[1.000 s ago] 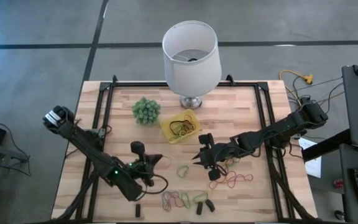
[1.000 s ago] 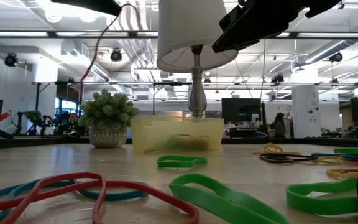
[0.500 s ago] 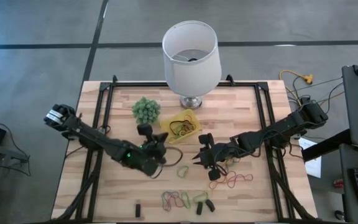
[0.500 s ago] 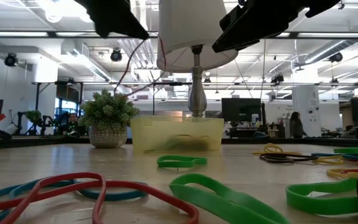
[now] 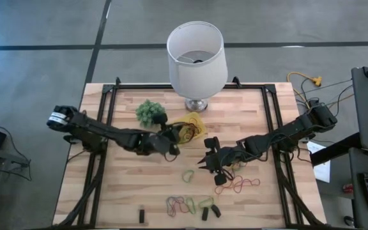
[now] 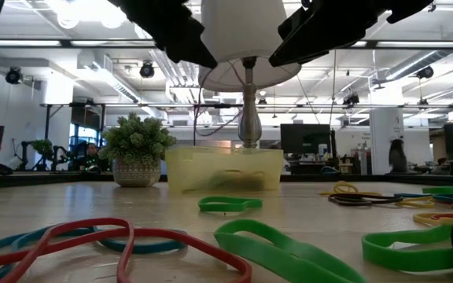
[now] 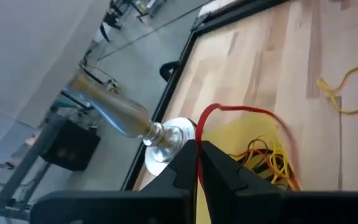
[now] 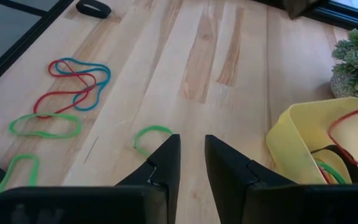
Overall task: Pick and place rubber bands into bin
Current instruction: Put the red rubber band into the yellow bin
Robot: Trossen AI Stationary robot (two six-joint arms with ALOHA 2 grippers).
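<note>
At the high view's centre, the left gripper (image 5: 171,142) clenches a thin red rubber band (image 7: 241,115) over the shallow yellow bin (image 5: 195,121); the right gripper (image 5: 204,162) hovers slightly parted over the wooden desk (image 5: 248,115).

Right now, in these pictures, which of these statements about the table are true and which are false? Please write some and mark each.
1. The left gripper is shut on a red rubber band above the yellow bin. True.
2. The yellow bin is empty. False: several bands already lie in it.
3. The right gripper holds a green band. False: nothing sits between its fingers; it hangs over bare wood near the middle of the table.
4. A small green plant stands beside the bin, near the lamp. True.
5. All loose bands have been cleared. False: green, red and blue ones lie on the table.
</note>
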